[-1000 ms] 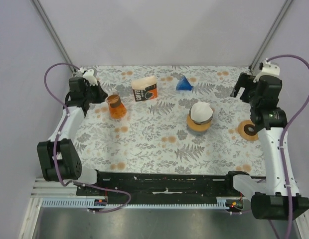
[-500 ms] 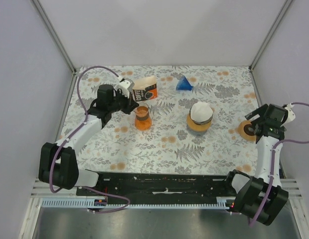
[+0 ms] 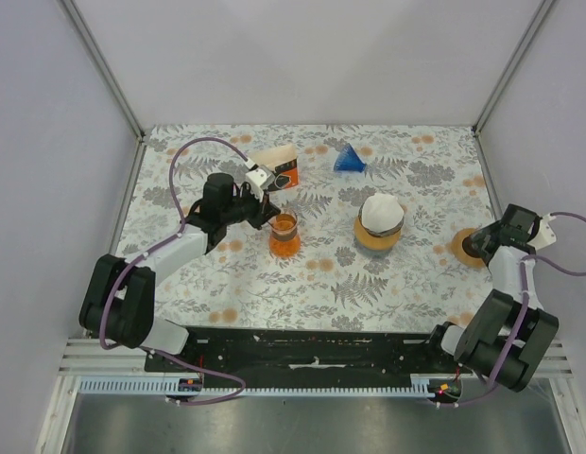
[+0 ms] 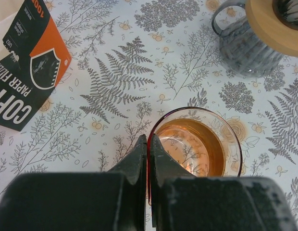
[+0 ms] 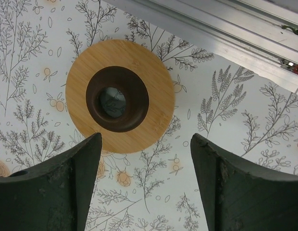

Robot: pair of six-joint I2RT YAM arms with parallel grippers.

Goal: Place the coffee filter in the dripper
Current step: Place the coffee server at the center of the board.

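The pack of coffee filters [image 3: 276, 170] lies at the back centre, orange and black with white paper at its top; it also shows in the left wrist view [image 4: 24, 62]. A grey glass dripper on a wooden collar [image 3: 379, 227] stands right of centre with a white paper filter [image 3: 380, 209] in its top. My left gripper [image 3: 270, 216] is shut on the rim of an orange glass carafe [image 4: 197, 144], with one finger inside the rim and one outside. My right gripper [image 3: 490, 236] is open and empty, low over a wooden ring [image 5: 158, 120].
A blue plastic cone [image 3: 348, 158] lies at the back, right of the filter pack. The wooden ring [image 3: 471, 248] sits near the table's right edge, with the metal frame rail [image 5: 226, 29] just beyond it. The grey dripper [image 4: 245, 48] stands to the right of the carafe.
My left arm has carried the orange carafe from the back left rightward toward the centre. My right arm has swung down from the back right to the wooden ring.
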